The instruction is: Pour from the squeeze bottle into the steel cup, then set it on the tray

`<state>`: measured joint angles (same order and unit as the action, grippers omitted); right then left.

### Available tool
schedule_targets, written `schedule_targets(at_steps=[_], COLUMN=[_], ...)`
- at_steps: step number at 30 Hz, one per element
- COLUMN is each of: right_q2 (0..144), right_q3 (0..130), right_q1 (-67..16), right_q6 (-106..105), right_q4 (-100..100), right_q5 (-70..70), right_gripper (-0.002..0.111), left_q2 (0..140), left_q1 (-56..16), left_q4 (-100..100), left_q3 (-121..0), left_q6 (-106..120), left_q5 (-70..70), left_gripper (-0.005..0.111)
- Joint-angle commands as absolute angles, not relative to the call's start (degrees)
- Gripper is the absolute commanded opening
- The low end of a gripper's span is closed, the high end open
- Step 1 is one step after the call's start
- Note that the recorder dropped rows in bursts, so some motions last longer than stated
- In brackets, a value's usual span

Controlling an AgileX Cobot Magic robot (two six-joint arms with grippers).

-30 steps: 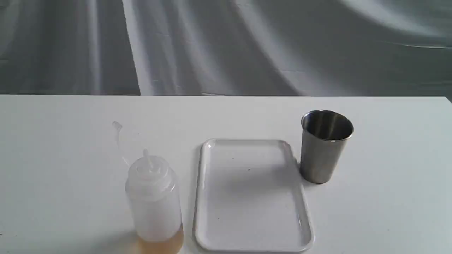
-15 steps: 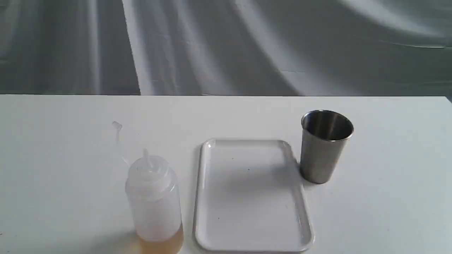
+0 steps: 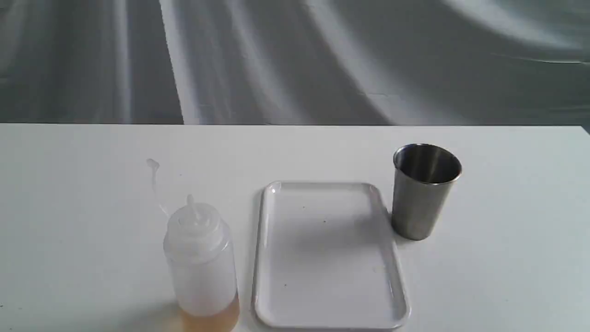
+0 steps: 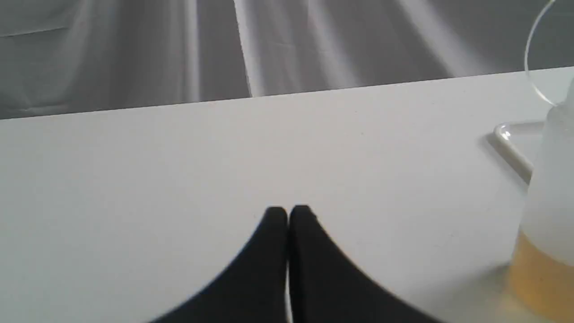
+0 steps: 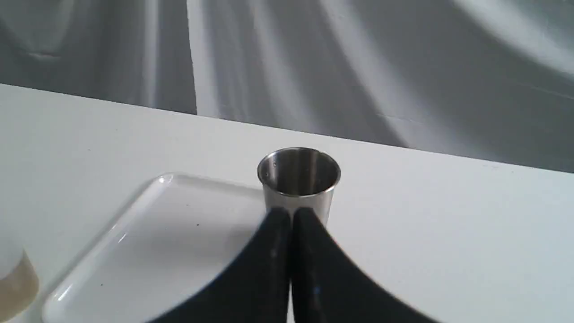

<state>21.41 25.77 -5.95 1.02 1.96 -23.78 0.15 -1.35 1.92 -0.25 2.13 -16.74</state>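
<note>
The squeeze bottle (image 3: 201,267) stands upright at the table's front left, amber liquid at its base, its cap strap arching up behind it. The white tray (image 3: 328,253) lies just right of it, with nothing on it. The steel cup (image 3: 424,190) stands upright beside the tray's far right corner. Neither arm shows in the exterior view. My left gripper (image 4: 287,211) is shut over bare table, with the bottle (image 4: 545,215) off to one side. My right gripper (image 5: 291,213) is shut, its tips in front of the cup (image 5: 298,179), apart from it.
The white table (image 3: 92,184) ends at a far edge against a grey draped cloth backdrop (image 3: 295,60). A corner of the tray (image 4: 511,146) shows behind the bottle in the left wrist view.
</note>
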Motion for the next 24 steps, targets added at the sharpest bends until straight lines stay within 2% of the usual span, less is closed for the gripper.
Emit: schedule_targets(at_steps=[1,8,13,17,24], right_q2=[23.1,28.5,35.3,42.8,61.9], right_q3=[26.1,26.1,26.1,26.1,26.1], right_q1=[-5.6,-7.0,-10.4,-15.3,-28.9], right_q6=[3.2,4.8,4.7,4.7,2.3], right_q4=[2.5,2.5,5.4,7.7,9.0], right_q5=[-23.4,-17.9,-6.2,4.0,21.5], right_gripper=[0.0,0.0,0.0,0.0,0.0], left_q2=[0.0,0.0,0.0,0.0,0.0], left_q1=[-1.3,-1.3,-1.3,-1.3,-1.3], left_q4=[1.9,1.9,1.9,1.9,1.9], left_q3=[0.0,0.0,0.0,0.0,0.0], left_q6=[1.8,2.1,2.1,1.9,1.9], left_q5=[-16.3,-16.3,-16.3,-16.3,-16.3], left_gripper=[0.0,0.0,0.0,0.0,0.0])
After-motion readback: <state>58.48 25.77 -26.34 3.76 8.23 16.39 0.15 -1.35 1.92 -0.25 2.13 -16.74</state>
